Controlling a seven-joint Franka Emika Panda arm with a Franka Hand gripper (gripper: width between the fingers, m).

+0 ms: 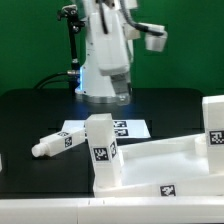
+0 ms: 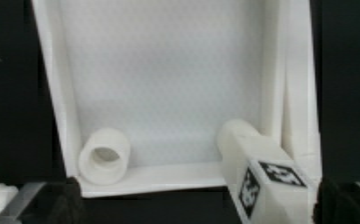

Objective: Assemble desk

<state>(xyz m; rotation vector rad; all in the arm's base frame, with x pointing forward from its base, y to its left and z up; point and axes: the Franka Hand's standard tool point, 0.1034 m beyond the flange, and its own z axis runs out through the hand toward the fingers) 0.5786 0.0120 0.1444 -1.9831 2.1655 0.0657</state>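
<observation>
Over one end of the tabletop panel (image 2: 159, 80) hangs the claw (image 2: 191, 205). Its dark fingers (image 2: 38, 203) show only dimly at the lower corners of the wrist view, well apart and closed on nothing, so I judge it wide. It also appears in the exterior view.

The panel lies rim-up on the black surface (image 1: 30, 110), toward the exterior view's right. One blocky leg (image 1: 103, 150) stands upright at its corner on the exterior view's left. The wrist view shows that leg (image 2: 266, 175) just inside the rim, beside a round corner socket (image 2: 106, 152) that is empty. How firmly the leg is seated cannot be told.

A second leg (image 1: 55, 143) lies on its side on the surface at the exterior view's left, near the marker board (image 1: 130, 127). A third leg (image 1: 214, 125) stands at the right edge.

The step in hand looks like the turn from the first leg to the next. The coming move calls for rising clear of the upright leg, closing on a loose one across its body, bringing it upright over the empty socket and seating it squarely.
</observation>
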